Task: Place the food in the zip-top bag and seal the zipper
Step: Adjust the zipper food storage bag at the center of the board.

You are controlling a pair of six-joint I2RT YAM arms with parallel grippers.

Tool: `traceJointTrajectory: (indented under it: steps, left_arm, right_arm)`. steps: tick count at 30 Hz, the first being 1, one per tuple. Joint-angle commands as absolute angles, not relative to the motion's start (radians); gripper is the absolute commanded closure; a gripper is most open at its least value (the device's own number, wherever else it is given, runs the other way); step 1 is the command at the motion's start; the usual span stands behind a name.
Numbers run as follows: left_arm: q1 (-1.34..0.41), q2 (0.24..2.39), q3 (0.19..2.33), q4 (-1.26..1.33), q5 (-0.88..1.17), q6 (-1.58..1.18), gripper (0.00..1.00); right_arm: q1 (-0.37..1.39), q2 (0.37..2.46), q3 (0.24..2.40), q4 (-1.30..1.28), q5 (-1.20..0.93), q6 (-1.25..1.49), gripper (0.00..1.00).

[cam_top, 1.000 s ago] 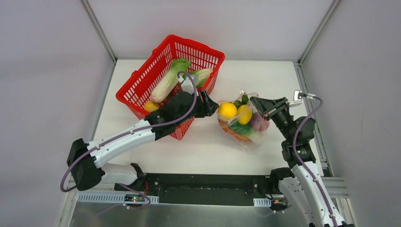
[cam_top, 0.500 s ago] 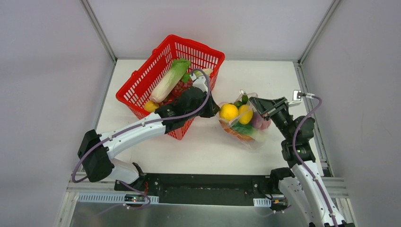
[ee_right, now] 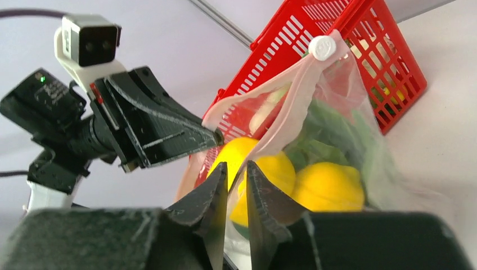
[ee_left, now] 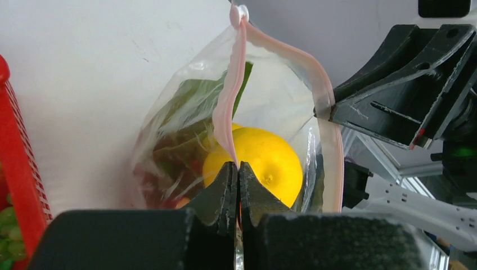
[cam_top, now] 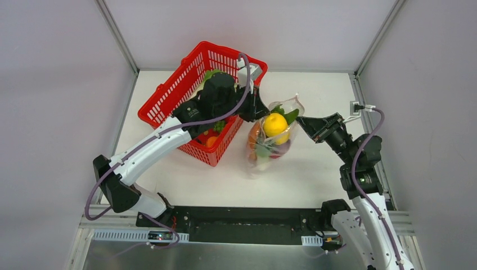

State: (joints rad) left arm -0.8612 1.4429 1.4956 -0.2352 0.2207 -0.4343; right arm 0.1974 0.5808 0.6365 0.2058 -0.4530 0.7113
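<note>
Zip-top bag [cam_top: 269,147] hangs upright between the two arms, over the table [cam_top: 315,90] just right of the red basket [cam_top: 169,97]. I can't tell if its bottom touches the table. Inside: a lemon [ee_left: 261,163] on top, a second yellow piece beside it in the right wrist view, green leaves [ee_left: 185,107] behind, and something red/orange lower down.

Zipper [ee_left: 228,118] is not sealed. The two pink strips bow apart and meet only at the white tab [ee_right: 322,48] at the far end.

Left gripper [ee_left: 237,166] has its jaws clamped on one strip. Right gripper [ee_right: 236,166] is starting to let go of the opposite strip, jaws nearly closed with film between them. My read: the left holds the bag up by its lip while the right comes free.

Issues:
- The left gripper is occupied and the right is still letting go, so nothing is free to run the tab.
- The lemon sits high, close under the strips, and may foul the closure.
- The basket appears to hold more green and orange pieces. The left arm lies across it, so a count isn't possible.
</note>
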Motion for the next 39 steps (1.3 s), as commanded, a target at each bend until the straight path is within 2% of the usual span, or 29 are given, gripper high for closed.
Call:
traceJointTrajectory:
  steps: [1, 4, 6, 10, 15, 18, 26, 29, 32, 35, 39]
  left_arm:
    - [-0.815, 1.464, 1.554, -0.279, 0.455, -0.320, 1.00]
    - [-0.782, 1.485, 1.586, -0.338, 0.556, -0.254, 1.00]
    - [-0.764, 1.508, 1.610, -0.383, 0.619, -0.224, 1.00]
    - [-0.729, 1.520, 1.606, -0.403, 0.680, -0.207, 1.00]
    - [-0.661, 1.482, 1.573, -0.332, 0.711, -0.251, 1.00]
    - [-0.635, 1.470, 1.580, -0.345, 0.737, -0.226, 1.00]
    - [-0.613, 1.519, 1.637, -0.464, 0.920, -0.098, 1.00]
    - [-0.604, 1.540, 1.647, -0.471, 1.011, -0.077, 1.00]
    - [-0.583, 1.567, 1.665, -0.402, 1.120, -0.133, 1.00]
    - [-0.562, 1.603, 1.705, -0.341, 1.222, -0.217, 1.00]
    - [-0.556, 1.627, 1.734, -0.280, 1.302, -0.294, 1.00]
  right_arm:
    - [0.194, 0.584, 0.706, 0.198, -0.513, 0.624, 0.77]
    - [0.194, 0.606, 0.737, 0.166, -0.548, 0.567, 0.64]
    - [0.193, 0.639, 0.767, 0.121, -0.583, 0.513, 0.60]
    - [0.193, 0.690, 0.847, -0.004, -0.560, 0.391, 0.57]
    - [0.184, 0.756, 0.904, -0.120, -0.307, 0.271, 0.56]
    - [0.147, 0.815, 0.906, -0.130, -0.318, 0.243, 0.56]
    - [0.006, 0.867, 0.732, 0.139, -0.507, 0.254, 0.56]
    - [-0.037, 0.906, 0.659, 0.328, -0.685, 0.225, 0.55]
    - [-0.038, 0.960, 0.594, 0.479, -0.864, 0.185, 0.52]
    - [-0.036, 0.988, 0.586, 0.506, -1.010, 0.156, 0.48]
    - [-0.016, 0.937, 0.544, 0.534, -1.053, 0.099, 0.45]
